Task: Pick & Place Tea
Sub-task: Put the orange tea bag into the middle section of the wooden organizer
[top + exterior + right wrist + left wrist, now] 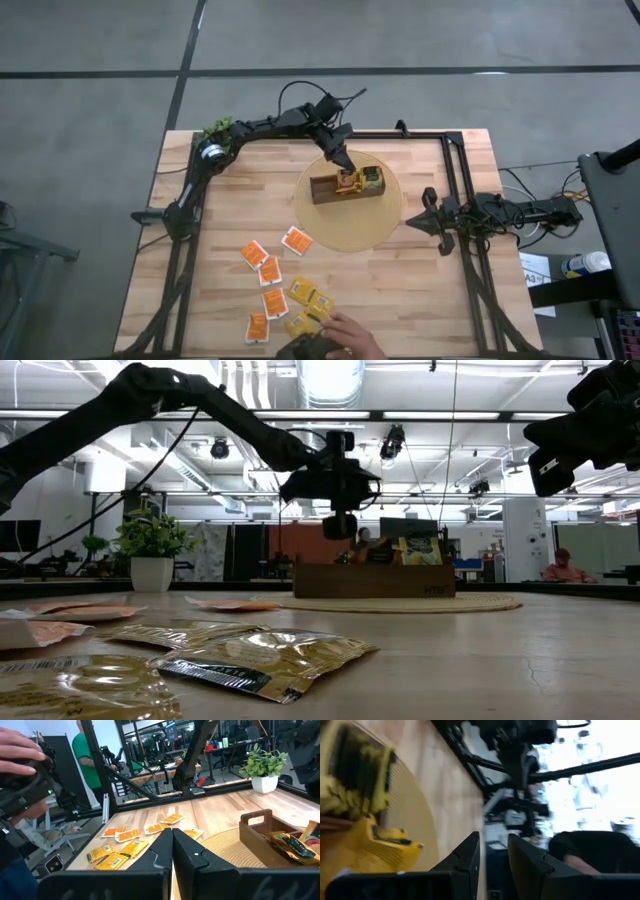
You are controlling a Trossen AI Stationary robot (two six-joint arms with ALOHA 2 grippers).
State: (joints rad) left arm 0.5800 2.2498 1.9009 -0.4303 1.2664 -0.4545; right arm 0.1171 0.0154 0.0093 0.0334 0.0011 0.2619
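Loose sachets [265, 660] | box [345, 187]: yellow sachets, seemingly | left jaws slightly apart, empty; right closed

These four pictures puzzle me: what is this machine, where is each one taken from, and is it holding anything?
Two dark robot arms work at a wooden table. One picture looks straight down, one looks level across the tabletop, and two come from cameras on the wrists. The left end effector hangs over a wooden box on a round mat, fingers slightly apart, holding nothing visible. The right end effector waits, shut and empty. Orange and yellow tea sachets lie loose; some sit in the box. A person's hand reaches in.
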